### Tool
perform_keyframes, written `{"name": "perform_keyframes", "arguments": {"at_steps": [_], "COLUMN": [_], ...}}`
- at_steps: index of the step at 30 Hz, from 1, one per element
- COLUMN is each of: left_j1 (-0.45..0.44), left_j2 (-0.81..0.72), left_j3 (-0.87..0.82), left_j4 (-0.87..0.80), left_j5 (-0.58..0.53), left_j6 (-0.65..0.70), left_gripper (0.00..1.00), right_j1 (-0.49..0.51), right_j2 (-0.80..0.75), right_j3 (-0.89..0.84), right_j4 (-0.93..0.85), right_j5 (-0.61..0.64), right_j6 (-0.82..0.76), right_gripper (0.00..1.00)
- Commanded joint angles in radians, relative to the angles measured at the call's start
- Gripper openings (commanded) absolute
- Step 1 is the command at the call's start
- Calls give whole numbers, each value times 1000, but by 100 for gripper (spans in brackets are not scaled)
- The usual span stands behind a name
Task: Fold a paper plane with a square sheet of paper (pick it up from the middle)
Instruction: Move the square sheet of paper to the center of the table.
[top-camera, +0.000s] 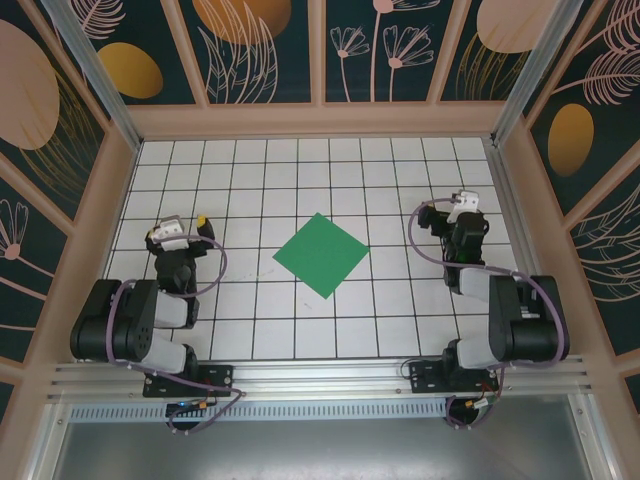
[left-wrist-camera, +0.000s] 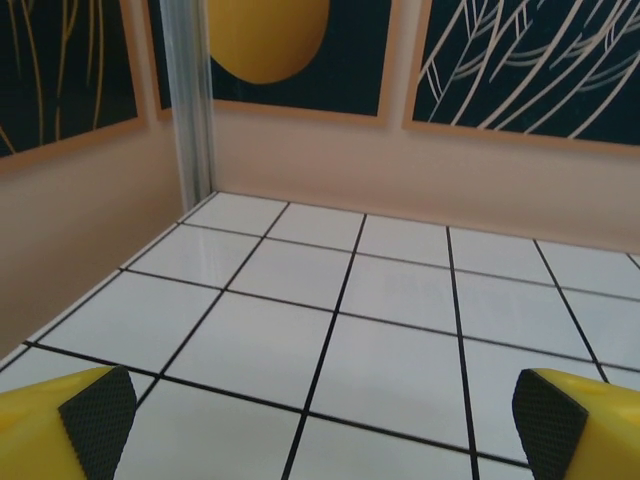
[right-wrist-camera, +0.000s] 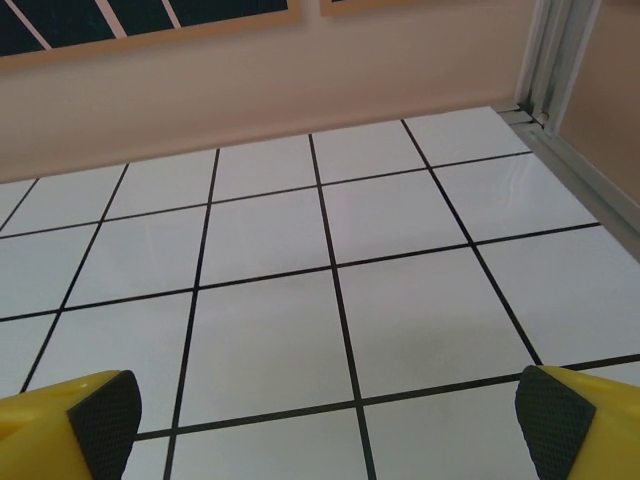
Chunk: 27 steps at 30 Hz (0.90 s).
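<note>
Top external: the square sheet of paper (top-camera: 321, 253) was seen midway between left gripper (top-camera: 186, 224) and right gripper (top-camera: 464, 203), both spread empty.

Blk arms (top-camera: 130, 325), yellow fingers (left-wrist-camera: 35, 405)

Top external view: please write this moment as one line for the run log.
stage: folding not begun | square sheet of paper: flat, unfolded, untouched | left gripper: open, empty | right gripper: open, empty
</note>
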Motion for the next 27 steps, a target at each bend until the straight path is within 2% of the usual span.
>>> {"name": "perform_keyframes", "arguments": {"at_steps": [1,4,7,12,15,20,24,27], "left_j1": [5,5,5,5,6,6,5,5], "left_j2": [-91,-164,-258,-356,-385,-366,-340,-330], "left_j3": [30,71,143,211,237,311,349,354], "left_j4": [-80,-204,-407,-573,-625,-720,-767,-776], "left_j5": [-57,-98,-137,-66,-33,99,135,136], "left_j6": [-23,-37,-143,-271,-349,-400,-399,-395], "left_gripper": [98,98,98,98,99,98,99,99], "right_j1": [33,70,110,242,339,508,597,628], "right_j2": [-98,-130,-111,-41,63,290,462,559], "right_j3": [74,182,302,420,504,681,820,899], "right_j4": [-175,-389,-575,-704,-773,-899,-997,-1052], "right_j5": [78,90,38,23,17,109,162,167], "right_j6": [29,97,157,223,247,214,179,158], "right_gripper": [99,99,99,99,99,97,94,94]}}
